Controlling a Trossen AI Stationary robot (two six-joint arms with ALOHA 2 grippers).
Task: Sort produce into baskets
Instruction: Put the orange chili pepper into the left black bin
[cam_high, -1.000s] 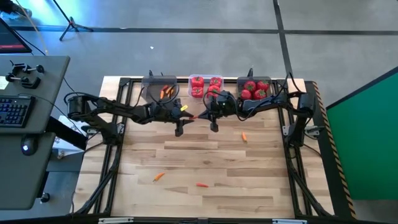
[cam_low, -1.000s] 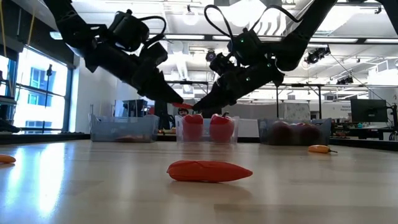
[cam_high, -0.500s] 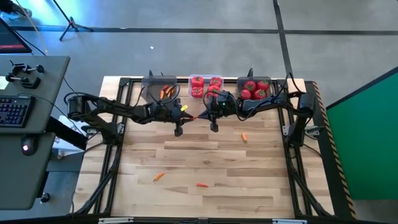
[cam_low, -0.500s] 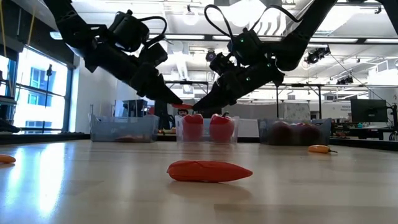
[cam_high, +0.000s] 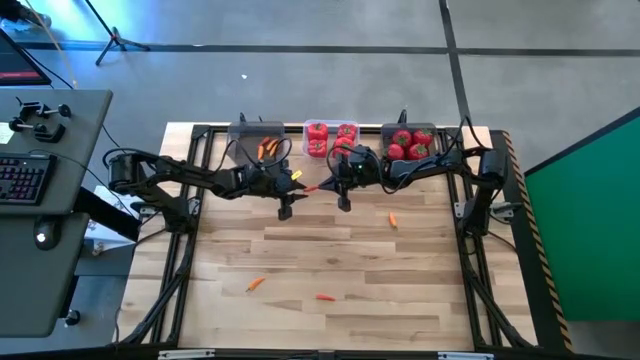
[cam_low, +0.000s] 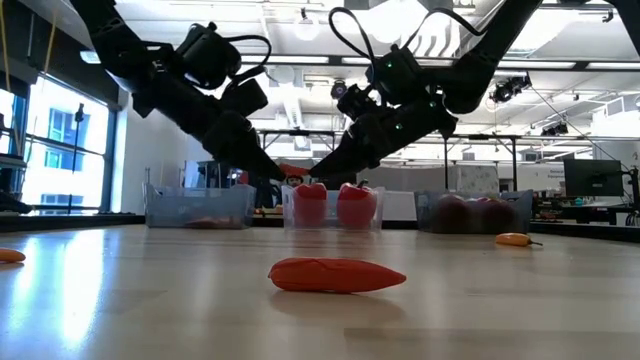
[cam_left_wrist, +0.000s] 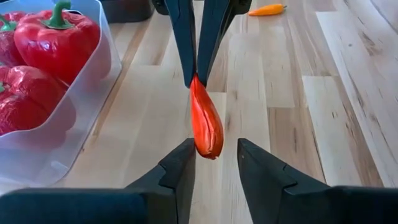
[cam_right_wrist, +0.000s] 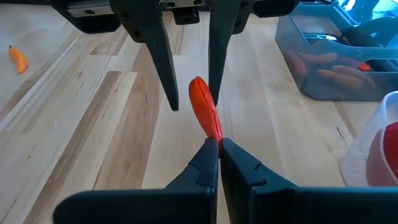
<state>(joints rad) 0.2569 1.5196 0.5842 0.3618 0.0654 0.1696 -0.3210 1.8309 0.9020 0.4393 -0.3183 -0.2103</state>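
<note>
Change: since the earlier frames the left gripper (cam_high: 286, 207) has moved down a little, its tips still close to the right gripper's tips in the low view; the right arm and all produce on the bench look the same as before.
Right gripper (cam_right_wrist: 219, 148): fingers together, clamped on one end of a small red-orange pepper piece (cam_right_wrist: 206, 116), held in the air over the far middle of the bench (cam_high: 350, 260).
Left gripper, state: fingers apart, one on each side of the free end of the pepper piece; whether a finger touches it I cannot tell.
Pepper piece, place: between the two grippers, just near of the clear basket (cam_high: 331, 139).
Clear basket: at the far edge, middle of three, with red bell peppers (cam_left_wrist: 57, 42) inside.
Left basket (cam_high: 256, 142): dark grey, with small orange and red peppers inside.
Right basket (cam_high: 409, 142): dark grey, with red tomatoes (cam_high: 405, 146) that have green stems.
Loose on the bench: one orange piece (cam_high: 392, 219) right of the grippers; two more, an orange one (cam_high: 256, 284) and a redder one (cam_high: 324, 297), toward the near side, well apart from the baskets.
Low view: the redder piece lies closest to the camera, flat on the wood.
</note>
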